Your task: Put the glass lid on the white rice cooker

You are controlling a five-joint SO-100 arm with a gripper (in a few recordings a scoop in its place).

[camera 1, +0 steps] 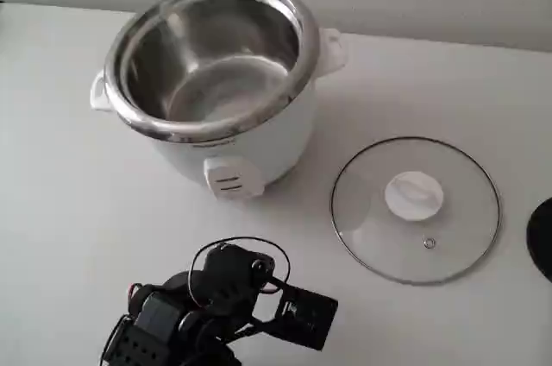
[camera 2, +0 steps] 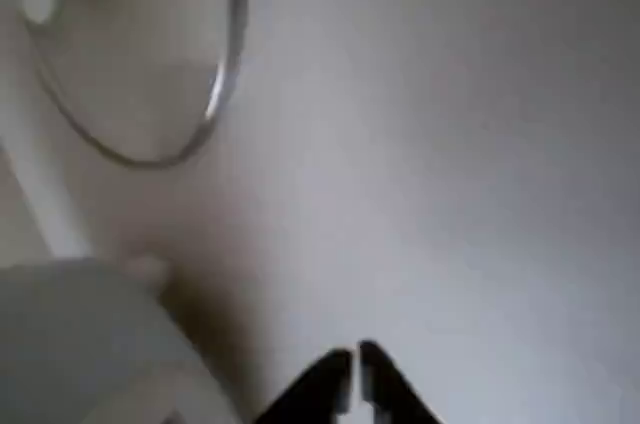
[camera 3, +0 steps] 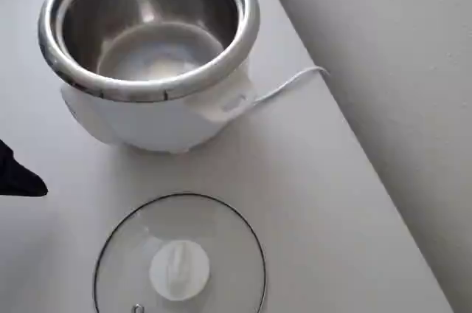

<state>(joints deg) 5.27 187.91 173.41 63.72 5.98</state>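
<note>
The white rice cooker [camera 1: 226, 137] stands open at the back left in the fixed view, its steel inner pot bare; in the overhead view the cooker [camera 3: 147, 117] is at the top. The glass lid [camera 1: 415, 209] lies flat on the table to its right, white knob up, and the overhead view shows the lid [camera 3: 179, 258] below the cooker. My black gripper [camera 1: 315, 314] hovers low in front, between cooker and lid, touching neither. In the wrist view the gripper [camera 2: 355, 364] is shut with nothing in it, and the lid's rim [camera 2: 222, 74] curves at upper left.
A dark round object [camera 1: 543, 241] sits at the right edge of the fixed view. The cooker's white cord [camera 3: 287, 84] runs off toward the table edge [camera 3: 354, 143], which slants down the right of the overhead view.
</note>
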